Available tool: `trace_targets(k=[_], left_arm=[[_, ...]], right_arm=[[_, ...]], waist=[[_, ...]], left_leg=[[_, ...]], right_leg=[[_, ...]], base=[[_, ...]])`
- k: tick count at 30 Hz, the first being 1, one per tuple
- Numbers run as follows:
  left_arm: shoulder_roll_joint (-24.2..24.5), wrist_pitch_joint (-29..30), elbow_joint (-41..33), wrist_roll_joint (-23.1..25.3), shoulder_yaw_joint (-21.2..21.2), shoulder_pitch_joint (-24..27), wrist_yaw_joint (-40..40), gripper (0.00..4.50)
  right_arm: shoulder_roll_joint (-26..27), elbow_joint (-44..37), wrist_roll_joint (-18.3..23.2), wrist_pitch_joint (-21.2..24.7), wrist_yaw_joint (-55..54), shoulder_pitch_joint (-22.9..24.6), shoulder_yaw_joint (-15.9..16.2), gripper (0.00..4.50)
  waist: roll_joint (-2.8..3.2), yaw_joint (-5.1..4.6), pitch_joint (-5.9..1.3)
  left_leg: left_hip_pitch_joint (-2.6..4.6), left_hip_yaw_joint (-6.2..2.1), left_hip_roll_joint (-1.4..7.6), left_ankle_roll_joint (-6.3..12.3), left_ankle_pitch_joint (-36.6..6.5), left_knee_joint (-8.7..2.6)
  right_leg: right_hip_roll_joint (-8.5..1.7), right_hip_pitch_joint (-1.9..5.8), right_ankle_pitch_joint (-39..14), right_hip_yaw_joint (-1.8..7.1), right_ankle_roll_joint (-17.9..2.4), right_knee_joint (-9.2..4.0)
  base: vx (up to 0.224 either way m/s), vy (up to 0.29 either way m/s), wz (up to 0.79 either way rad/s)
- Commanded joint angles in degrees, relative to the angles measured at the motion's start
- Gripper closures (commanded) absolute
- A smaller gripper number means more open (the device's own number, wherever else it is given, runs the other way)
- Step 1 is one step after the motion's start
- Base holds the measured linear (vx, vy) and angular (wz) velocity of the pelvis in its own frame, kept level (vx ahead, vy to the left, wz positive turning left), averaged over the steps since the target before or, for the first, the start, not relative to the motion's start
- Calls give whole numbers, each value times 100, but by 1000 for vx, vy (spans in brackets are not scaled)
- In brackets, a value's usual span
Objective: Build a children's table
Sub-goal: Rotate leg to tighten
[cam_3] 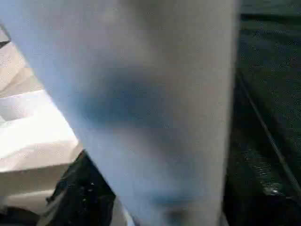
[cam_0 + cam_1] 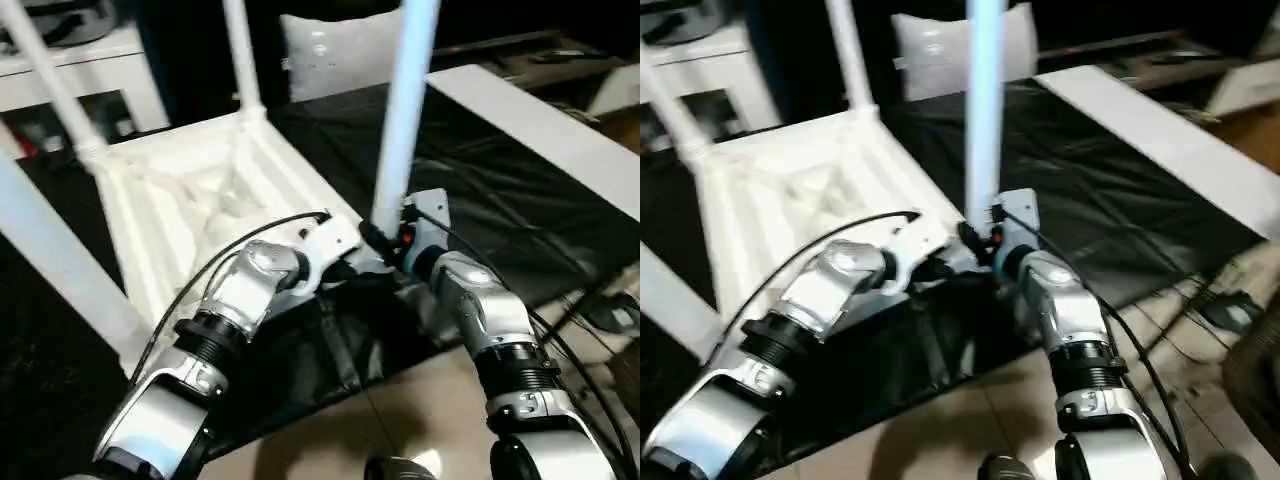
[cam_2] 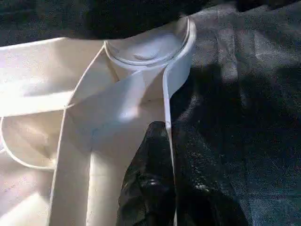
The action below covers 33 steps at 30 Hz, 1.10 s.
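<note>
The white table top [image 2: 190, 200] lies ribbed side up on a black cloth [image 2: 480, 200]. Three white legs stand in its corners: far left [image 2: 50, 80], far right [image 2: 240, 60] and near left [image 2: 60, 260]. My left gripper [image 2: 345, 265] is shut on the top's rim wall beside the near right corner socket [image 3: 146, 47], one black finger [image 3: 146, 188] inside the wall and one outside. That socket is empty. My right gripper [image 2: 385, 240] is shut on the fourth leg [image 2: 405, 110], holding it nearly upright just by that corner. The same leg [image 1: 155, 108] looms close in the right wrist view.
A long white board [image 2: 540, 130] lies along the cloth's right side. A white cushion [image 2: 330, 55] sits at the back, white furniture [image 2: 80, 70] at the far left. Cables [image 2: 590, 330] trail over the tan floor [image 2: 400, 410] on the right.
</note>
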Motion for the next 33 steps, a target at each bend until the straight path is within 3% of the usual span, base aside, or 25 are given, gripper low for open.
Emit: trace_targets(k=[1, 2, 4, 5, 9, 16, 20, 22, 23, 26, 33], left_arm=[[27, -260, -111, -12, -162, -90, -140, 450], [161, -472, -29, -23, -150, -56, -269, 450], [183, -524, 2, -27, -142, -55, -293, 450], [228, -607, 34, -41, -138, -39, -358, 450], [473, -1091, 54, -150, -154, 95, -844, 450], [1023, -2000, 146, -221, -368, 163, -1759, 450], [1207, -2402, 138, -325, -457, 218, -2304, 450], [1266, -2536, 165, -332, -482, 221, -2457, 450], [1367, -2688, 188, -343, -542, 220, -2690, 450], [1479, -2780, 135, -410, -627, 256, -3014, 450], [1642, -2880, -85, -429, -770, 387, -3423, 450]], right_arm=[[-16, -265, 95, -209, 650, 99, 390, 135], [-292, -459, 128, -441, 1139, 328, 485, 116], [-342, -457, 134, -517, 1232, 362, 493, 98], [-418, -485, 206, -555, 1364, 411, 435, 90], [-861, -634, 426, -643, 2004, 596, 272, 66], [-1869, -821, 445, -903, 3480, 813, 495, 4], [-2160, -789, 313, -1238, 3998, 792, 722, 4], [-2257, -803, 372, -1237, 4281, 788, 795, 20], [-2368, -820, 506, -1153, 4748, 766, 900, 30], [-2424, -768, 618, -1026, 5106, 710, 996, 41], [-2379, -690, 757, -842, 5574, 588, 1202, 101]], waist=[[-61, 93, -492], [-47, 156, -503], [-56, 243, -518], [-57, 300, -487], [-54, 391, -459], [-65, 499, -442], [-58, 551, -455], [-59, 569, -462], [-96, 606, -469], [-80, 673, -479], [-122, 761, -436]], left_leg=[[-107, 92, 21, 799, -449, -355], [-116, 92, 18, 866, -335, -341], [-121, 101, 25, 973, -209, -329], [-99, 119, 34, 962, -239, -345], [-62, 126, 47, 736, -785, -388], [-26, 137, 59, 581, -1098, -421], [-24, 148, 68, 568, -961, -419], [-25, 148, 74, 596, -924, -418], [-38, 157, 95, 664, -848, -414], [-23, 165, 112, 709, -732, -412], [18, 203, 120, 523, -966, -447]], right_leg=[[-180, 452, -1402, 280, -1063, -241], [-178, 465, -1240, 285, -1098, -205], [-182, 474, -1065, 301, -1122, -172], [-167, 439, -1214, 305, -1136, -208], [-160, 437, -1965, 299, -913, -289], [-151, 401, -2375, 315, -720, -339], [-155, 391, -2171, 331, -809, -296], [-150, 397, -2080, 334, -859, -281], [-146, 404, -1904, 352, -930, -241], [-149, 392, -1703, 368, -1027, -199], [-159, 353, -2203, 409, -912, -230]], base=[[0, 0, 0], [0, 0, 0], [0, 0, 0], [0, 0, 0], [0, 0, 0], [0, 0, 0], [0, 0, 0], [0, 0, 0], [0, 0, 0], [0, 0, 0], [0, 0, 0]])
